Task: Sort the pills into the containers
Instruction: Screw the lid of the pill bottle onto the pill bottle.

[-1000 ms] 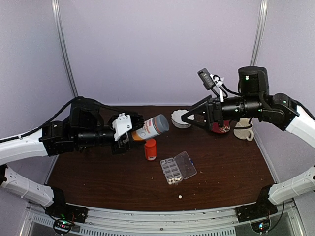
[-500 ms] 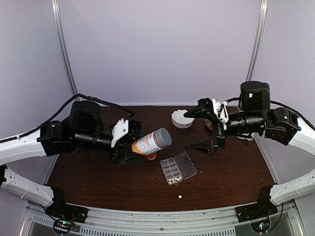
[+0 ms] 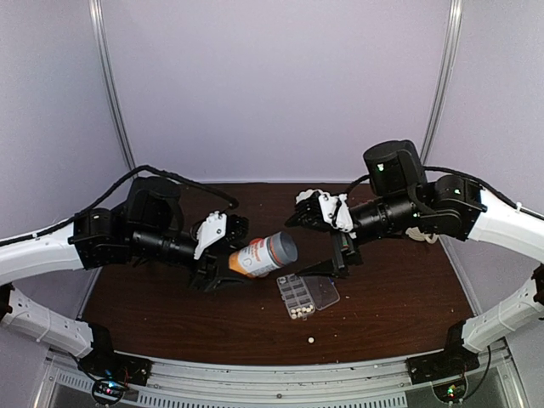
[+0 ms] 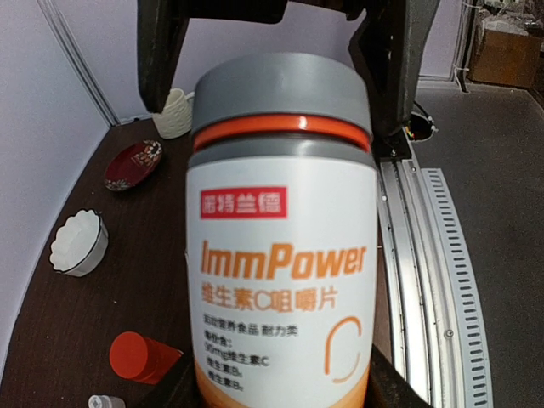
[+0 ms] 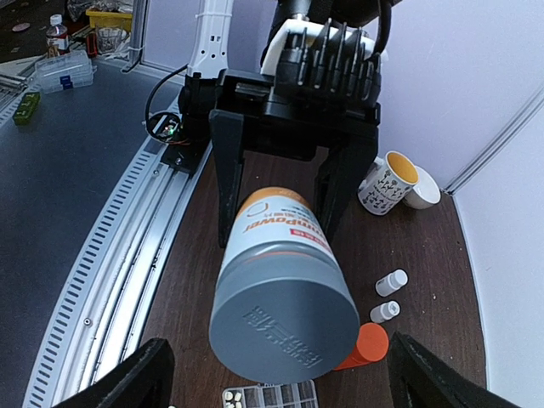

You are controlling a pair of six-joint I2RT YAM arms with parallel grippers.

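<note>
Top view: left jaws clamped on the base end of a grey-capped bottle (image 3: 263,255), which is held nearly level above the desk (image 3: 170,306) with its cap toward the right arm. Right jaws spread wide and hold nothing; they sit just beside the cap, and contact cannot be told here. Clear organizer box (image 3: 308,293) lies on the desk below the 2 arms, its lid open flat to the right. Pills (image 3: 297,313) sit in its nearest cells, and 1 loose pill (image 3: 311,340) lies on the desk nearer than the box. Left wrist view: the bottle fills the frame, label "ImmPower". The right arm's 2 dark fingers (image 4: 161,51) flank the grey cap. Red dish (image 4: 132,164), white fluted bowl (image 4: 79,244) and orange bottle (image 4: 144,357) rest on the desk beyond. Right wrist view: the cap faces the camera, with the arm's own fingertips (image 5: 144,378) well apart on either side, not touching it. 2 tiny white bottles (image 5: 391,282) are near the orange bottle. A few pills show in box cells at the bottom edge.
</note>
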